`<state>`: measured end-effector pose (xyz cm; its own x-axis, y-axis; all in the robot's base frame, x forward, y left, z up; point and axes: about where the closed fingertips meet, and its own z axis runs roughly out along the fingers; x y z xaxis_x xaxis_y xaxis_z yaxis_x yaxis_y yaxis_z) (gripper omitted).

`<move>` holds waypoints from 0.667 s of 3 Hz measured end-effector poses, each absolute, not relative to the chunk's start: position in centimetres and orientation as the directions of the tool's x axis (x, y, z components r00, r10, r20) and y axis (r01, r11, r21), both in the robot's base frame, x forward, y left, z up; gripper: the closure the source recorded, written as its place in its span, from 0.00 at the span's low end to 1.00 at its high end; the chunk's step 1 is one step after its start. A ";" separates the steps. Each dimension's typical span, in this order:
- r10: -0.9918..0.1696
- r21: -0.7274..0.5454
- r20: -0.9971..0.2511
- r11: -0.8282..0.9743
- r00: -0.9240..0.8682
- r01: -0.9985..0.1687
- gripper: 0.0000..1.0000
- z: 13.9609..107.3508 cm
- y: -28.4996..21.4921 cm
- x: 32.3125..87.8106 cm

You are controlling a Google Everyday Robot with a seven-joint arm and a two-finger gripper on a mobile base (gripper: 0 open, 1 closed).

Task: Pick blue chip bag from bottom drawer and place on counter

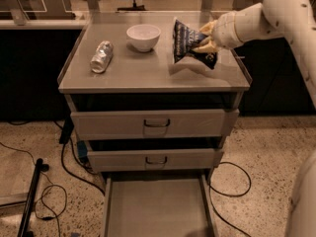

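At the upper right of the frame, the hand (206, 37) is closed on the blue chip bag (186, 42), pinching its right side. The bag stands tilted over the right part of the desk (148, 75); whether its lower edge touches the surface cannot be told. The white arm (269, 11) reaches in from the upper right corner. Just left of the bag sits a white bowl (143, 36), and a crushed silver can (102, 56) lies further left. At the bottom centre the bottom drawer (157, 206) is pulled out, its flat grey floor showing. The two handled drawers (155, 123) above it are nearly closed.
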<state>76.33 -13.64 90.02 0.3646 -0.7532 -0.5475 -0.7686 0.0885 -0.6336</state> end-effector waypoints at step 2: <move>-0.826 -0.612 -0.446 -0.001 0.345 -0.791 1.00 86.9 -13.8 77.3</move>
